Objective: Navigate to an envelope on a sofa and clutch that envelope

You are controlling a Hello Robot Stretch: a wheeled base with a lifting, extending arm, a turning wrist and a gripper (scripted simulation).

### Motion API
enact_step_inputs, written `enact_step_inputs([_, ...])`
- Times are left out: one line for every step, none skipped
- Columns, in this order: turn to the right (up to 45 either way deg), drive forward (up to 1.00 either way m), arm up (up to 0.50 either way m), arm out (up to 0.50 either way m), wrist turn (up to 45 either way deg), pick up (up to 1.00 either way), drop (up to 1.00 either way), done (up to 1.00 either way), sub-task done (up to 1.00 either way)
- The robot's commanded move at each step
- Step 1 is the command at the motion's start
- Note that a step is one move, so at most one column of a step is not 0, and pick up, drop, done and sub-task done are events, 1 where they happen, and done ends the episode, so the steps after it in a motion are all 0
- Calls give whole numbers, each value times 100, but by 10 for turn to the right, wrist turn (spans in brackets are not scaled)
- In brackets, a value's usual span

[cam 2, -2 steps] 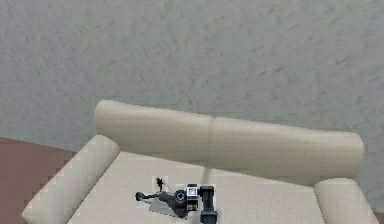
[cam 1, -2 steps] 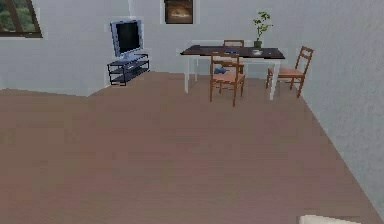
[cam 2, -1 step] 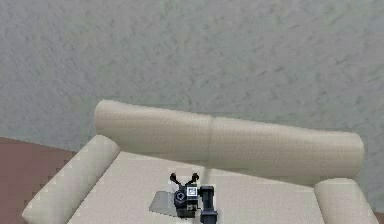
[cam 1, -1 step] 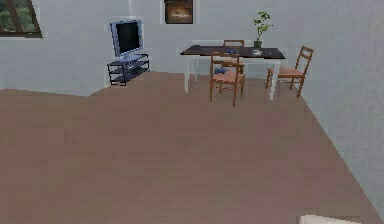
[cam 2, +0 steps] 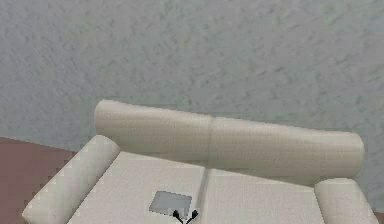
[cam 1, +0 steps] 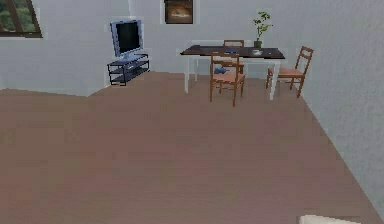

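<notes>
A cream sofa [cam 2: 215, 150] stands against a grey wall in the arm side view. On its left seat cushion lies a flat pale grey rectangle, the envelope [cam 2: 168, 201]. Just right of the envelope's near corner, low in the picture, is a small dark forked shape, the gripper [cam 2: 186, 213]. It stands at the envelope, which lies on the cushion, so I cannot tell whether it holds anything, nor whether it touches the envelope.
In the forward view, brown floor stretches ahead to a dark dining table [cam 1: 232, 51] with wooden chairs [cam 1: 227, 78] and a potted plant [cam 1: 261, 27]. A television [cam 1: 127, 38] sits on a low stand at the back left. A pale sofa corner [cam 1: 330, 218] shows at the bottom right.
</notes>
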Motion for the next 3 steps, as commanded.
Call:
enact_step_inputs([0, 0, 0, 0, 0, 100, 0, 0, 0])
enact_step_inputs([0, 0, 10, 0, 0, 0, 0, 0, 0])
enact_step_inputs([0, 0, 0, 0, 0, 0, 0, 100, 0])
